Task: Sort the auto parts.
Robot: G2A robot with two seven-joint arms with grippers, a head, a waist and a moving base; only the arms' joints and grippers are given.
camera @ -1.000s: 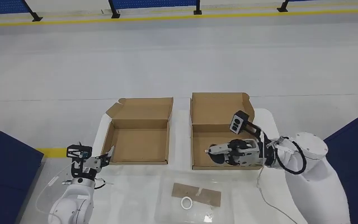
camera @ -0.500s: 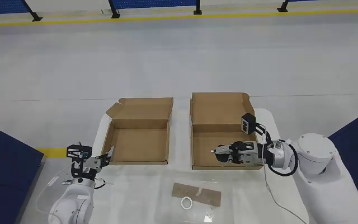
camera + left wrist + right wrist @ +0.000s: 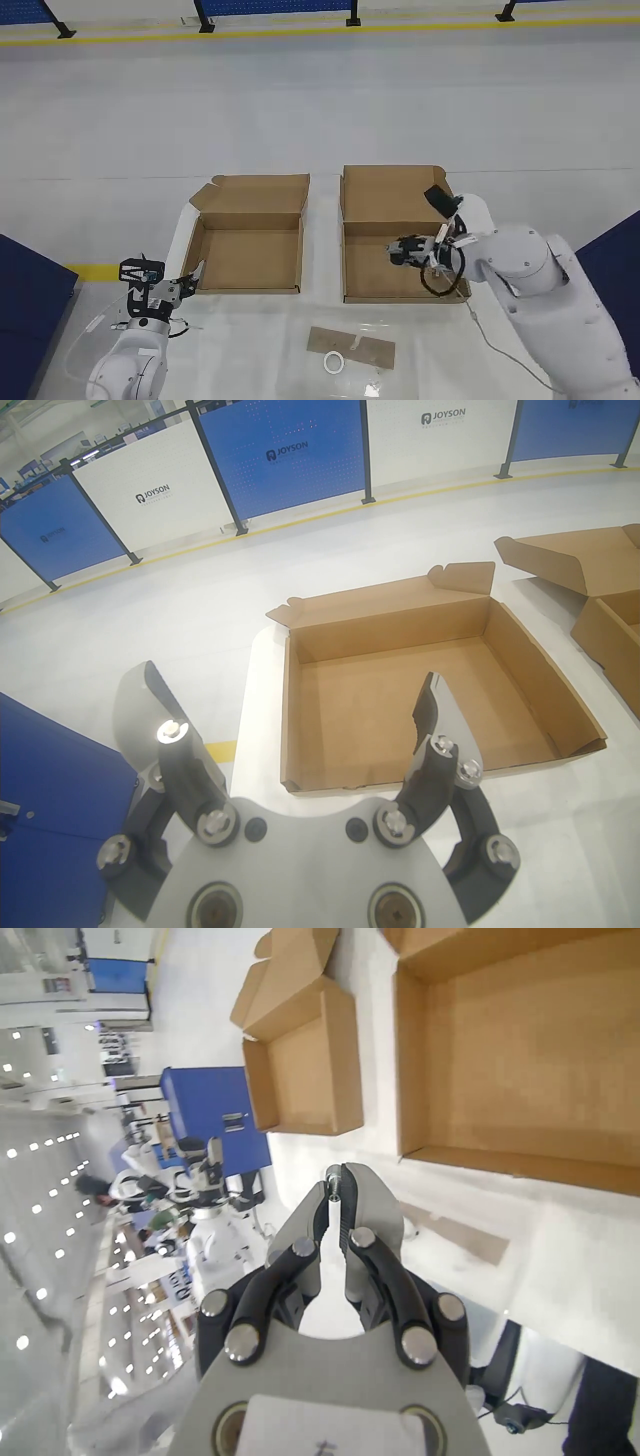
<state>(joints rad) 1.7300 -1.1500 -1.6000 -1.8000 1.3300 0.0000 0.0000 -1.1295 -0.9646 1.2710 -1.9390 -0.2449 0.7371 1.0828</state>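
Rolled and lowered right gripper (image 3: pixel 336 1185) over right box (image 3: pixel 372 282), screw (image 3: pixel 333 1182) pinched at tips.
Moved right and slightly up from box's left part toward its middle in top view; looks set for release into box. Left gripper (image 3: pixel 289 675) parked lower left, spread open, unchanged.

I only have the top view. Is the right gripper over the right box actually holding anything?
Observer: Yes. The right gripper is shut on a small screw.
Operator: How deep in the fingers?
Observer: At the very tips, with one end poking just past them.
Operator: And the left gripper?
Observer: The left gripper is open with nothing between its fingers, and it faces the left box.
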